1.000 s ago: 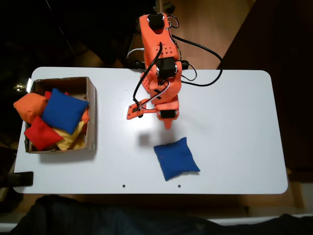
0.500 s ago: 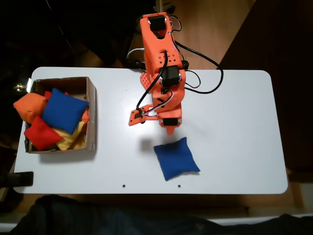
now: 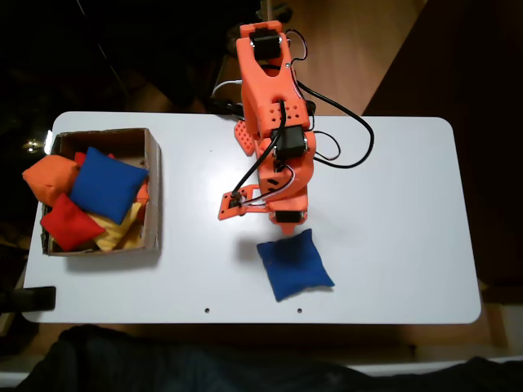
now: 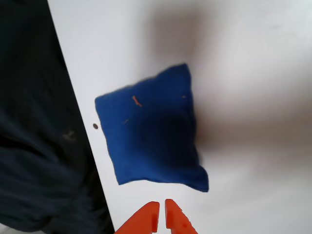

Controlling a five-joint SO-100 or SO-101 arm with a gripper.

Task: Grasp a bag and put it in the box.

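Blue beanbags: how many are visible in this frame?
2. One blue beanbag lies on the white table just below the arm; the other sits in the cardboard box on the pile. More may be buried underneath.

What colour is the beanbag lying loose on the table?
Royal blue; the bag shows best in the wrist view, just ahead of the gripper.
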